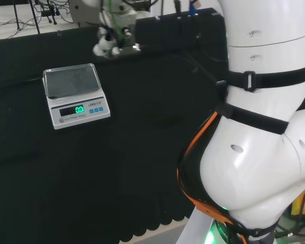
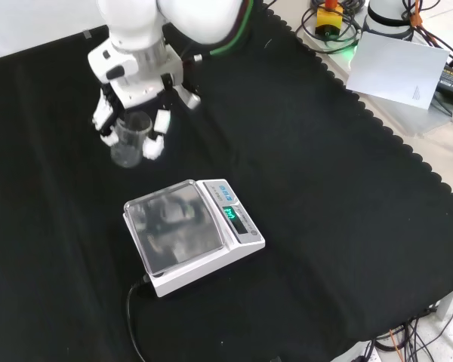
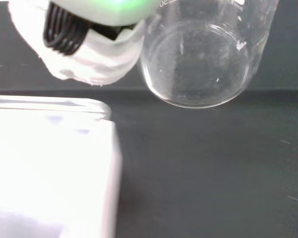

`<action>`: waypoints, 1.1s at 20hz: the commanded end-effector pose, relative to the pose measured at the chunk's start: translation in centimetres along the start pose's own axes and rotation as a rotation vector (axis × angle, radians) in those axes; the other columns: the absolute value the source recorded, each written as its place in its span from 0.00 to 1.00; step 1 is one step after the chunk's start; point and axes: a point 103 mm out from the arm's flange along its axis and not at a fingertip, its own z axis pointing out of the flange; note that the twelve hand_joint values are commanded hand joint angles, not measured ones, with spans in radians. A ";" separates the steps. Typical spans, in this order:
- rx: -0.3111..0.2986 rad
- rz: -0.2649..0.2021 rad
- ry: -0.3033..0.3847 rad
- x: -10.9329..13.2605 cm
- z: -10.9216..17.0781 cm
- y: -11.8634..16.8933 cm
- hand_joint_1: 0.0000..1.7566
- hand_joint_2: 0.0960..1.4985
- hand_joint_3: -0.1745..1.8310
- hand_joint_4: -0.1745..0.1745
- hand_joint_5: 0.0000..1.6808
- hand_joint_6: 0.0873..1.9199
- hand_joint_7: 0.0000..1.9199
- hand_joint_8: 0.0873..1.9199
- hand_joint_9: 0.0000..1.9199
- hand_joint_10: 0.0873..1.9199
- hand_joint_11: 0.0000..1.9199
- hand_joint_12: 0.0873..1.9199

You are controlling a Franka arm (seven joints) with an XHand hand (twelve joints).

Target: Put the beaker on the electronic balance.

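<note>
A clear glass beaker (image 2: 129, 139) hangs upright above the black cloth in the front view, with the hand (image 2: 140, 84) shut round it from above and its fingers (image 2: 157, 131) down both sides. The wrist view shows the beaker's round base (image 3: 198, 64) close up, empty, beside a white finger (image 3: 89, 59). The electronic balance (image 2: 192, 234), white with a shiny steel pan (image 2: 174, 225) and a lit green display, sits nearer the camera than the beaker in the front view. From the head view the balance (image 1: 76, 94) stands at the left, and the hand (image 1: 109, 43) is behind it to the right.
A black power cable (image 2: 132, 313) leaves the balance toward the front edge of the cloth. The arm's big white links (image 1: 259, 127) take up the right of the head view. A white sheet (image 2: 396, 68) and cables lie beyond the cloth's scalloped edge.
</note>
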 end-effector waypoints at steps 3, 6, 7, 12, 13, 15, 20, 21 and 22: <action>0.055 -0.117 0.001 8.9 1.4 0.4 0.70 0.65 0.26 0.00 0.51 0.63 0.46 0.65 0.60 0.58 0.64 0.42; 0.077 -0.123 0.022 9.0 2.5 -0.1 0.70 0.64 0.27 0.00 0.51 0.63 0.46 0.65 0.60 0.58 0.64 0.42; 0.084 -0.128 0.031 8.9 2.9 -0.3 0.70 0.64 0.27 0.00 0.51 0.63 0.46 0.64 0.60 0.58 0.64 0.42; 0.102 -0.140 0.059 7.7 3.7 -0.8 0.70 0.64 0.27 0.00 0.51 0.63 0.46 0.64 0.60 0.58 0.64 0.42; 0.099 -0.132 0.080 7.1 3.7 -0.8 0.70 0.64 0.27 0.00 0.51 0.63 0.46 0.64 0.60 0.58 0.64 0.42; 0.112 -0.124 0.060 7.6 4.3 -0.5 0.70 0.64 0.27 0.00 0.51 0.63 0.46 0.64 0.60 0.58 0.64 0.42; 0.145 -0.131 0.012 8.8 6.1 -0.1 0.70 0.64 0.27 0.00 0.51 0.63 0.46 0.64 0.60 0.58 0.64 0.43; 0.152 -0.133 0.008 8.9 6.4 0.0 0.70 0.64 0.27 0.00 0.51 0.63 0.46 0.64 0.60 0.58 0.64 0.43; 0.158 -0.135 0.006 9.2 6.7 0.1 0.70 0.64 0.27 0.00 0.51 0.63 0.46 0.64 0.60 0.58 0.64 0.43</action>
